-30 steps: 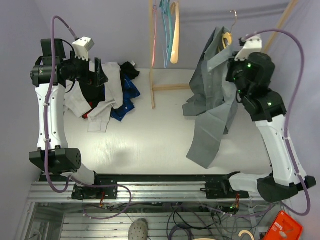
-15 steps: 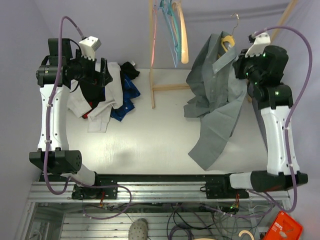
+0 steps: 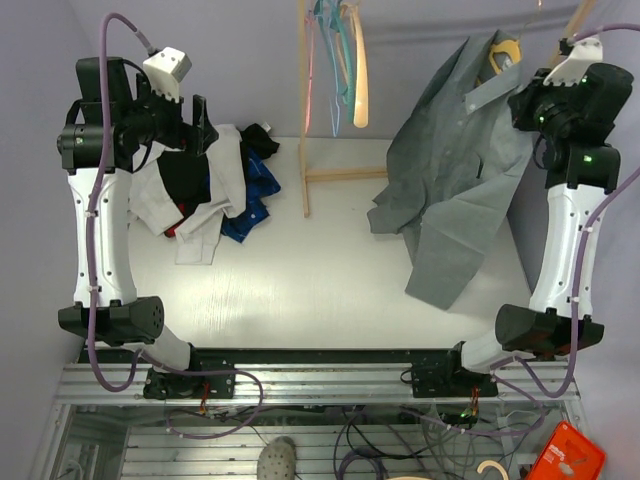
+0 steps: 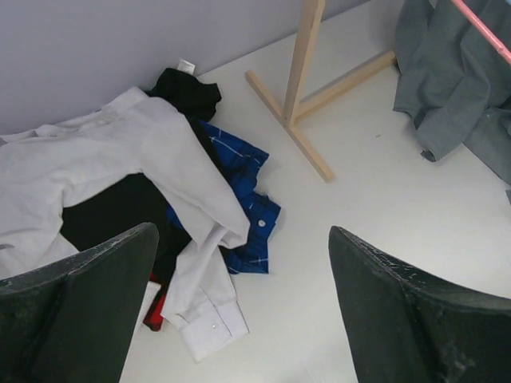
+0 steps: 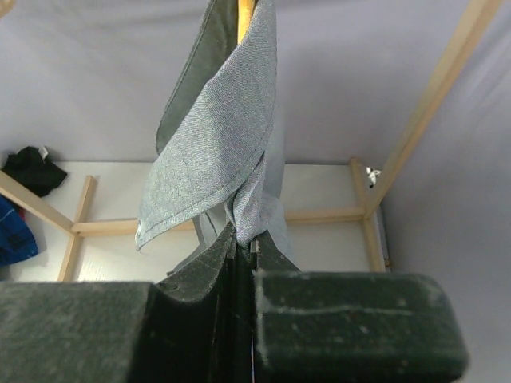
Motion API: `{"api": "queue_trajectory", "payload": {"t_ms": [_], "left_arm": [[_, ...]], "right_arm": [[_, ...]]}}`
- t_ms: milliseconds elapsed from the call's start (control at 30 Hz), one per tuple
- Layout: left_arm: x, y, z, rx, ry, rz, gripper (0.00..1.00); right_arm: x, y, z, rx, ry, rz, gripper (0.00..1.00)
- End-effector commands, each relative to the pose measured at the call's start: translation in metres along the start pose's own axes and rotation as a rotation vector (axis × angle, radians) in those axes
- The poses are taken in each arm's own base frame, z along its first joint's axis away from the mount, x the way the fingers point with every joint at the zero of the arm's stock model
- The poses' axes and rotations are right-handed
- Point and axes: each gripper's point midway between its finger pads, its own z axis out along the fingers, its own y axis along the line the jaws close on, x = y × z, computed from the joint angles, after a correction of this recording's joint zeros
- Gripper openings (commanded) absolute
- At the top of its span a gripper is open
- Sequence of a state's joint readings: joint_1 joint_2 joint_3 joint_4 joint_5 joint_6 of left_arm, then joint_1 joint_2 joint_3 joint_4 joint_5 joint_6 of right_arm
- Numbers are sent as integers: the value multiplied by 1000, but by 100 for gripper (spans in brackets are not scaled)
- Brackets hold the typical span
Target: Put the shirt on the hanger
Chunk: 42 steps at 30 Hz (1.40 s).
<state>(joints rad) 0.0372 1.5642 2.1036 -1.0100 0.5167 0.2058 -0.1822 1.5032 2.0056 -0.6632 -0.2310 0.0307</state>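
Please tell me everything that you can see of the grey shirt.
The grey shirt looks thin, soft and woven, with a collar near its top. It hangs raised at the far right of the table, crumpled in long folds, and its lower part trails onto the tabletop. The right gripper is shut on a fold of it by the collar. The yellow hanger shows at its neck.

A white garment [image 4: 120,152] lies over a black garment [image 4: 188,88] and a blue checked garment [image 4: 243,191] on my worktop [image 3: 300,290]. Near them stands a wooden rack [image 4: 299,72], with a cream hanger [image 3: 360,75] and a teal hanger [image 3: 338,60] hung on it.
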Motion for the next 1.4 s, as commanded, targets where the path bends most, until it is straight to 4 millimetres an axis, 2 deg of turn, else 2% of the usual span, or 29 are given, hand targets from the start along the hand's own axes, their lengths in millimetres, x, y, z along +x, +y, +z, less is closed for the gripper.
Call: {"api": "queue_trajectory", "payload": {"t_ms": [0,133,300,467,900,1033,1233,1367], "left_arm": [[-9,9,3,-32,-14,22,99],[-9,9,7,-25,-11,11,99],[-6,10,12,-20,-7,-6,99],[0,8,19,5,2,-33,99],[12,7,32,42,27,-68,99],[16,6,35,50,36,-78,99],[19,6,37,51,41,-85,99],[19,5,39,60,40,-97,99]], "right_arm": [[-41,-22,-15,24,-124,-17,0],[-43,-45,-7,40,-132,21,0],[-53,-57,8,19,-155,62,0],[-58,-64,27,8,-158,91,0],[-68,-72,54,-28,-188,186,0],[-59,-83,67,-91,-163,303,0],[-50,-100,71,-16,-154,355,0],[-48,-101,78,-43,-147,382,0]]}}
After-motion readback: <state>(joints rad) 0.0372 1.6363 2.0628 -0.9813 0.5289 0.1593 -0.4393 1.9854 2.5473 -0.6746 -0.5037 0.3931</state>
